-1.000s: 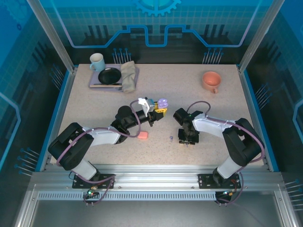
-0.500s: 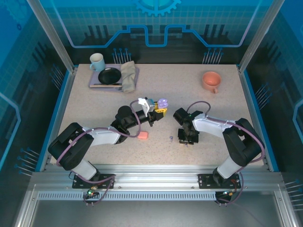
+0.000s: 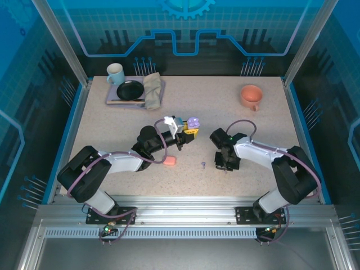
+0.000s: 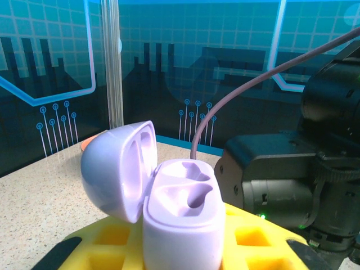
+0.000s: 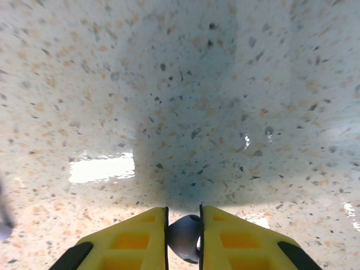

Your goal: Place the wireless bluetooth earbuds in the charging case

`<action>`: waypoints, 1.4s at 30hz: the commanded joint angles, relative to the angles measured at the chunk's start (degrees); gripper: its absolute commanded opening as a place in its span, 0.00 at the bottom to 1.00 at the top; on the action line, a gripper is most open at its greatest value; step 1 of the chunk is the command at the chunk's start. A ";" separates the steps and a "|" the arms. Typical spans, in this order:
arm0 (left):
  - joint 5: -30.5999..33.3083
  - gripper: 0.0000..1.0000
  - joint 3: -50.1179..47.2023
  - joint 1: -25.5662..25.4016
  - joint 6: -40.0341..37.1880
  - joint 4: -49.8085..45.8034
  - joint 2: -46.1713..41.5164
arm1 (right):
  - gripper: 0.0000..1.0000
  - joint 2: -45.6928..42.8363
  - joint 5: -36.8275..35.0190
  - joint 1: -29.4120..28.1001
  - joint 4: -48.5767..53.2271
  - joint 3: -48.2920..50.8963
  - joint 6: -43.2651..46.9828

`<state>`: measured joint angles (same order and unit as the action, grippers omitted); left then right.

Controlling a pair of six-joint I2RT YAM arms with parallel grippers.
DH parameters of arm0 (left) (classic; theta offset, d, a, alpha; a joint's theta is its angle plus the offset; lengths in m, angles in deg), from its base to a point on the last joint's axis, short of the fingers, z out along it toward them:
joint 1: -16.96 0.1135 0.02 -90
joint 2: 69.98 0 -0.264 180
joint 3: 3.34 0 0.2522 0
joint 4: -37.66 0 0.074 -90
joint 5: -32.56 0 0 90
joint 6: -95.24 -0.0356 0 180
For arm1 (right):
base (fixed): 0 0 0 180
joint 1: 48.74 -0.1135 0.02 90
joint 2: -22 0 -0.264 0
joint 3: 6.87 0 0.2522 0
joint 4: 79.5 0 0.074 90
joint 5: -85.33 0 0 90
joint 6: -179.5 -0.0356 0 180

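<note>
1. Pinching a lilac earbud (image 5: 184, 237) between its 2 yellow fingers (image 5: 135, 239), your right gripper (image 5: 183, 216) sits low over the table (image 3: 253, 129). The bud's rounded head peeks out of the gap and its stem is hidden, so you cannot tell which way its long axis runs.
2. A second lilac earbud (image 3: 202, 164) lies loose on the table just left of that gripper, between it and the pink block (image 3: 168, 161). Your right arm is the nearer one to it.
3. The charging case (image 4: 183, 219) is held up by your left gripper (image 3: 191, 130), which is clenched on the case's base. The lid (image 4: 115, 169) is swung open to one side, and the 2 wells (image 4: 188, 191) face up, both empty.
4. From the pinched bud, the case lies to the left, farther from the arm bases, and higher. My judgement is that the coming move is a lift and a carry leftward across that gap, then a descent into 1 well.
5. Confirm the stem direction before you lower. A bud turned the wrong way will likely sit on the rim and not seat.
</note>
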<state>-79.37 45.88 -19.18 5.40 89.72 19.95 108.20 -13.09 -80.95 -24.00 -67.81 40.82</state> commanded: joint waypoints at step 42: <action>0.66 0.00 4.35 0.71 2.33 3.18 6.47 | 0.19 -15.60 12.77 10.17 -6.32 -26.84 1.16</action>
<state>-78.72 48.20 -18.98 6.48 90.16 25.76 92.09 -3.21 -71.55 -27.21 -92.69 41.49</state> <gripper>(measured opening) 0.228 0.187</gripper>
